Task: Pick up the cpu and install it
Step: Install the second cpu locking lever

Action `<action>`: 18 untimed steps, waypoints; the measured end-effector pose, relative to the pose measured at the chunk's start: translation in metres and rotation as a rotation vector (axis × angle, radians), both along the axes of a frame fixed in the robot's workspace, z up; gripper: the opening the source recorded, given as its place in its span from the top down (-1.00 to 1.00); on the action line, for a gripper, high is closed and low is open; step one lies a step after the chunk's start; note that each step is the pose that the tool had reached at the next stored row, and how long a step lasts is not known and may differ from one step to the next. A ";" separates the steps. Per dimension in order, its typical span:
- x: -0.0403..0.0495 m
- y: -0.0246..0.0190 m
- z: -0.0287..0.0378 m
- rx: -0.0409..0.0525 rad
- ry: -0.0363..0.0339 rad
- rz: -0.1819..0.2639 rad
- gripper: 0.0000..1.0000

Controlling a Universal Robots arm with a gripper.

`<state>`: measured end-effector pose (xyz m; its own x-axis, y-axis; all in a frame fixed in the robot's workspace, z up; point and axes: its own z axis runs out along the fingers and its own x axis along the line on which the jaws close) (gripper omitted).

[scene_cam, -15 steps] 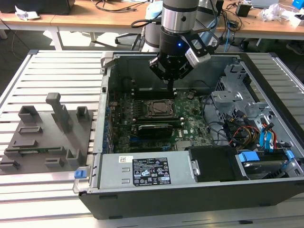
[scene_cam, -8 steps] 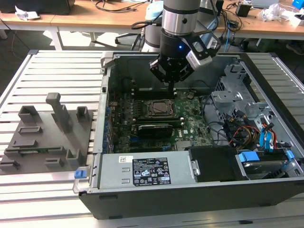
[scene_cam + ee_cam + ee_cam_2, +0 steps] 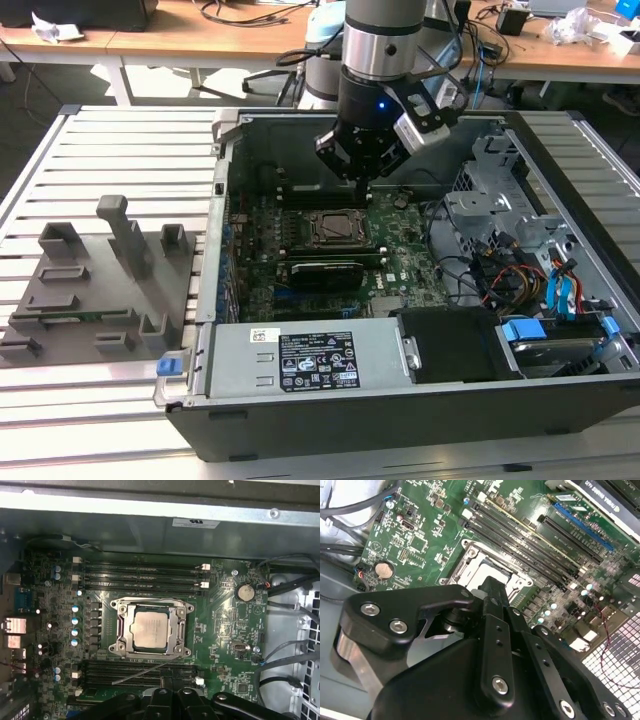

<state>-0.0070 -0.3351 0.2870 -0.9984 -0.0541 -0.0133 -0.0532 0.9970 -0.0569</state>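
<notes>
cpu [image 3: 151, 631] is sitting in the motherboard socket [image 3: 120, 645], silvery top up, roughly centred in the metal frame in the first wrist view. Socket retention lever [image 3: 145, 672] looks unlatched, a thin wire bar angled across the memory slots below the socket.

gripper [image 3: 362, 178] hangs above the board inside the open PC case [image 3: 400, 420], over the memory slots [image 3: 140, 575] at the far side of the socket, apart from the chip. In the second wrist view the gripper [image 3: 492, 587] appears clenched with nothing between the fingers, though the tips are partly hidden by its own body, so only fairly sure.

Risks from here:
- Chip not fully seated: can't confirm it lies flat or that the corner notches line up. A tilt would bend socket pins if anything presses down.
- Load plate down but lever open, so the cpu is not locked in; a bump to the case or a descending gripper could shift it.
- Loose lever could snag the fingers on a low pass.
- Cables [image 3: 500, 275] at the exterior view's right of the board are close to the arm's swing.
</notes>
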 end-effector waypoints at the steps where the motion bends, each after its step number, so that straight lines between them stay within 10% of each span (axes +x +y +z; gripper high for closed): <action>1: 0.0000 -0.0009 0.0000 0.0000 0.0000 0.000 0.79; 13: 0.0000 -0.0116 0.0000 0.0036 0.0000 0.000 0.79; 16: 0.0000 -0.0141 0.0000 0.0338 0.0000 0.000 0.79; 18: -0.0002 -0.0187 0.0000 0.0915 0.0001 0.000 0.79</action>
